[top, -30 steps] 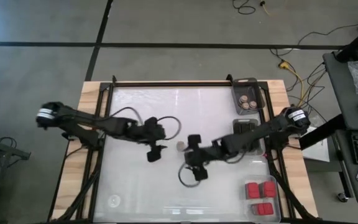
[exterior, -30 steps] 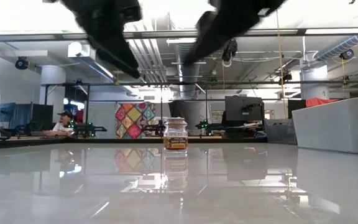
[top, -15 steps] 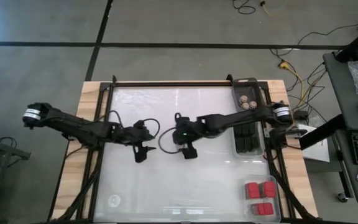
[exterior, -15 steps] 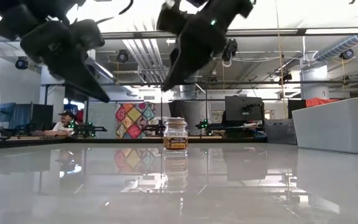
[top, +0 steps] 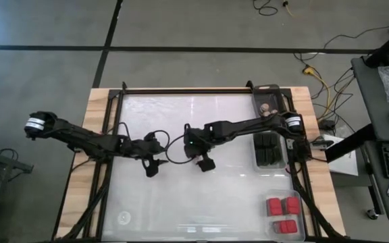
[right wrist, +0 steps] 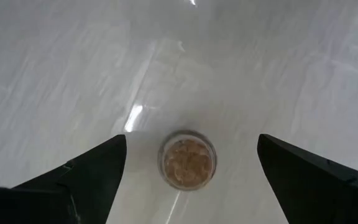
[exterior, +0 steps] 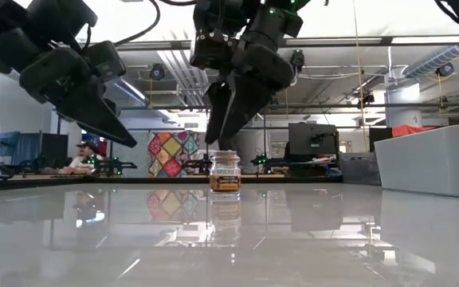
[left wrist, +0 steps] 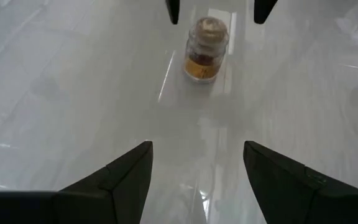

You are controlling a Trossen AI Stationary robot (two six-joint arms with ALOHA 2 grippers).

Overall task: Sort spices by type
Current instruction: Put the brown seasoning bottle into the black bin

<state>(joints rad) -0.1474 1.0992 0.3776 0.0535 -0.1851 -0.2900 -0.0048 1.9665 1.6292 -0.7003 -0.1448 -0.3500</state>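
Directly above the round jar [right wrist: 188, 160], right gripper [exterior: 223, 137] spread wide, empty; left gripper [exterior: 126, 137] at nine o'clock, parted, empty.

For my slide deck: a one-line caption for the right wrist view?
Open right gripper poised directly above a lone round spice jar on the glossy white table.

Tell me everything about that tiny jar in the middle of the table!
The tiny jar is round, clear like glass, with a brownish top and a yellow-orange label band. It stands upright, alone on the shiny white table near its middle. Nothing touches it. The right gripper hangs straight above it with jaws wide open; the left gripper waits open nearby.
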